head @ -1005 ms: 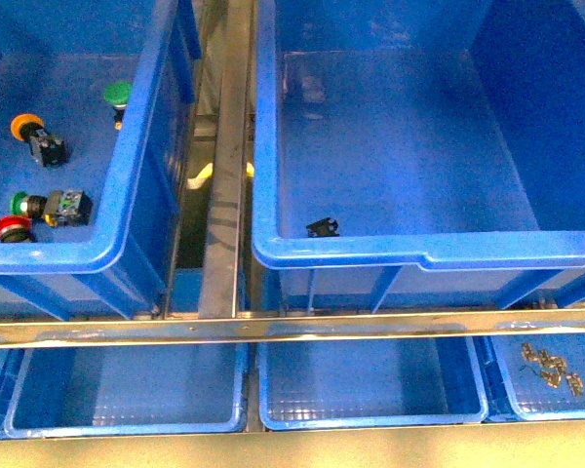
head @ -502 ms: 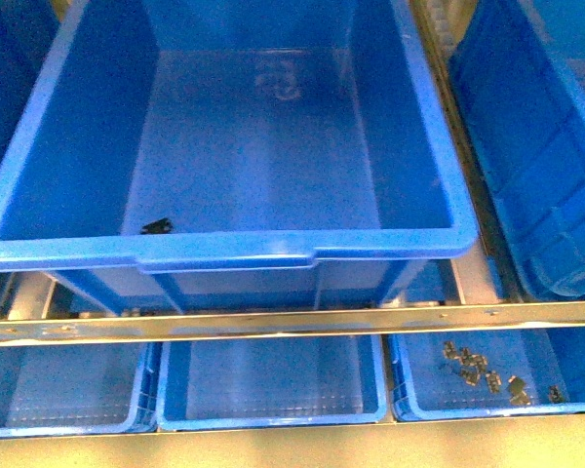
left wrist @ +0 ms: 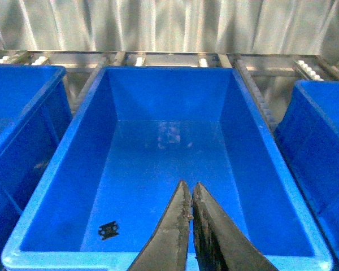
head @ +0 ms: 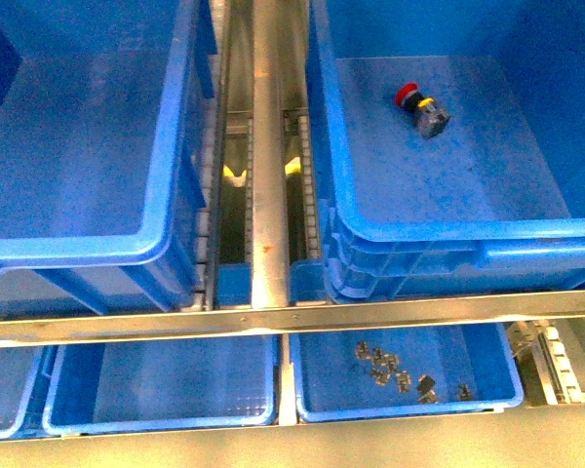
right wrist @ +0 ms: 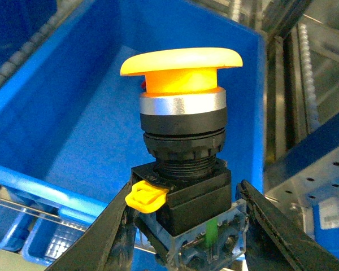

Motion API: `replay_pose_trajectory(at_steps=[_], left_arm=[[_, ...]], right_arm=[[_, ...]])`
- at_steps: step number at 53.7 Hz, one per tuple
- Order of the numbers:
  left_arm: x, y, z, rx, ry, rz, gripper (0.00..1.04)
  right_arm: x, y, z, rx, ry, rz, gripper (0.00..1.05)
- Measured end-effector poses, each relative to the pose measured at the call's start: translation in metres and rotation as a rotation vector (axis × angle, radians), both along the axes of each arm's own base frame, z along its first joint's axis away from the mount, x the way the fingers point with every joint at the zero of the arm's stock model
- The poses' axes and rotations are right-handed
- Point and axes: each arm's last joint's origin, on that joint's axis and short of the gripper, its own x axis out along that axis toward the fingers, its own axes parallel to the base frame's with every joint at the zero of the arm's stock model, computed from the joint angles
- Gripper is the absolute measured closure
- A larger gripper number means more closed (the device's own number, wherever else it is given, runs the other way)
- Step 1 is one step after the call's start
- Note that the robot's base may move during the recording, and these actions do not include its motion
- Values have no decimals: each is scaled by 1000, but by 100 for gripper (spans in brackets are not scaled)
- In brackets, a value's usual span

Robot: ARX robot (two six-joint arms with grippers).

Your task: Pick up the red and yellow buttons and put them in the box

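Note:
My right gripper [right wrist: 186, 195] is shut on the yellow button [right wrist: 181, 73], gripping its black and clear block body with the yellow mushroom cap upright. It hangs above the box [right wrist: 68, 113], a deep blue crate. A bit of red shows just behind the cap. In the front view the box [head: 487, 249] at the right holds a red button [head: 419, 107] lying on its floor. My left gripper [left wrist: 191, 187] is shut with nothing in it, above another deep blue crate [left wrist: 158, 158]. Neither gripper appears in the front view.
A metal rail [head: 271, 146] runs between the two crates, the other crate [head: 97, 244] at the left. A small black scrap [left wrist: 108, 229] lies on that crate's floor. Below a metal bar, shallow blue trays sit in a row; one [head: 322, 385] holds several small metal parts [head: 395, 369].
The front view has swung to the right: from a crate with several buttons, past the crate with only a black scrap, to the box with the red button.

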Motion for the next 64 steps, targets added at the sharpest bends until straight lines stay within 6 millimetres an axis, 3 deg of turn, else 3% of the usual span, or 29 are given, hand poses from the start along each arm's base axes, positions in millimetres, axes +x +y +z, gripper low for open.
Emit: replay_pose_trajectory(at_steps=[26,48,56,64], left_arm=[[-10,0,-1,0,2,3,102],[-22,0,-5,0,19,3,102],[-22,0,-5,0,19,3,80],[-22,0,-5,0,19,3,55]], right_arm=[[9,6,-4,-4,24,25,62],[34,3,-7,-4,24,-9,62],[58,-5,-10,8,28,-29,62],[110,-18,-15,-10,35,-63,62]])
